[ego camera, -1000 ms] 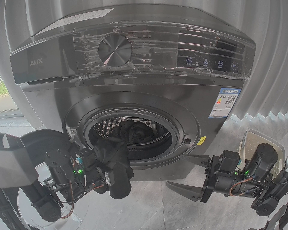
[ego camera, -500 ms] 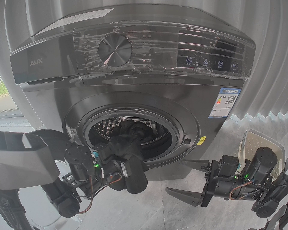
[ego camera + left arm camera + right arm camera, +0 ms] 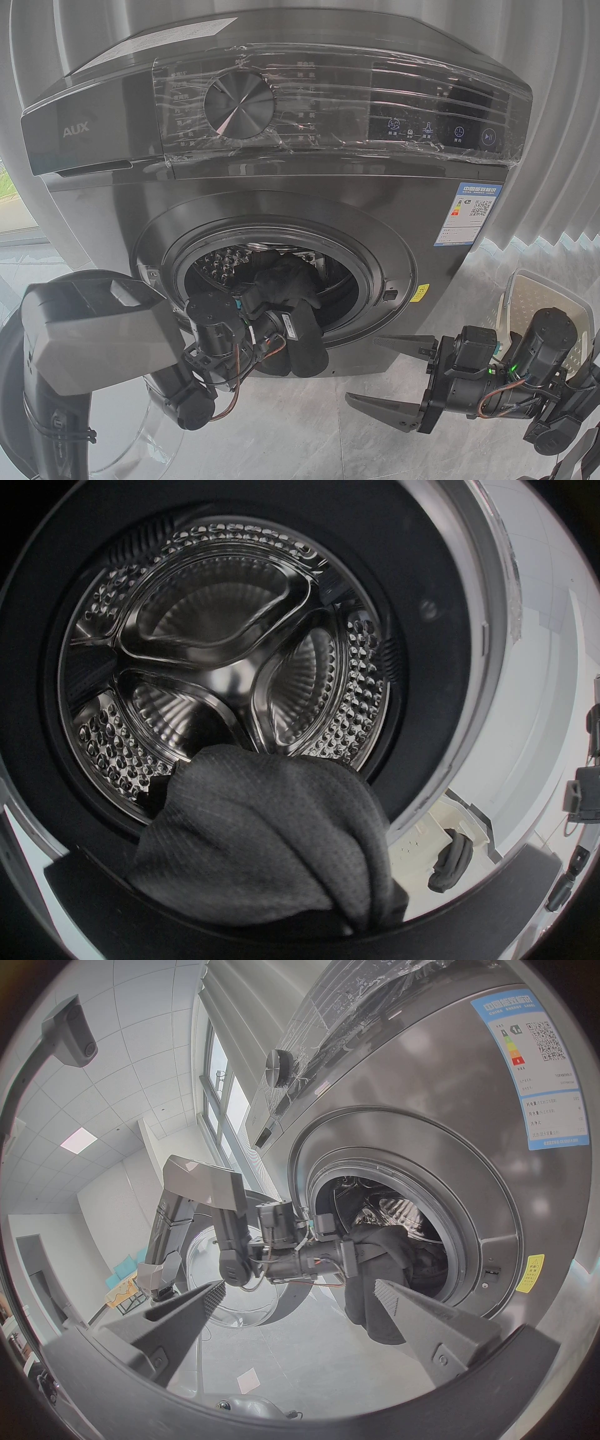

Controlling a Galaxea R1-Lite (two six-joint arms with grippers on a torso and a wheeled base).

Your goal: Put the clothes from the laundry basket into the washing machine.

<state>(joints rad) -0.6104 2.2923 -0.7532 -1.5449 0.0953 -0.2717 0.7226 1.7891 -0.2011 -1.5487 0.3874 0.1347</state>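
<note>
Grey marble-look floor tiles (image 3: 325, 431) and white curtains (image 3: 562, 156) frame the washing machine (image 3: 281, 187); left gripper (image 3: 278, 290), 7 o'clock, clamps a dark garment (image 3: 307, 350) over the drum's lip; right gripper (image 3: 362, 361), 5 o'clock, gapes wide, empty

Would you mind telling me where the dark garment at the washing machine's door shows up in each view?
Head view: the dark garment hangs before the lower rim of the door opening, left of centre.
Left wrist view: close foreground, before the drum.
Right wrist view: mid-picture, at the opening's edge.
Shared landmark: the round door opening.
</note>
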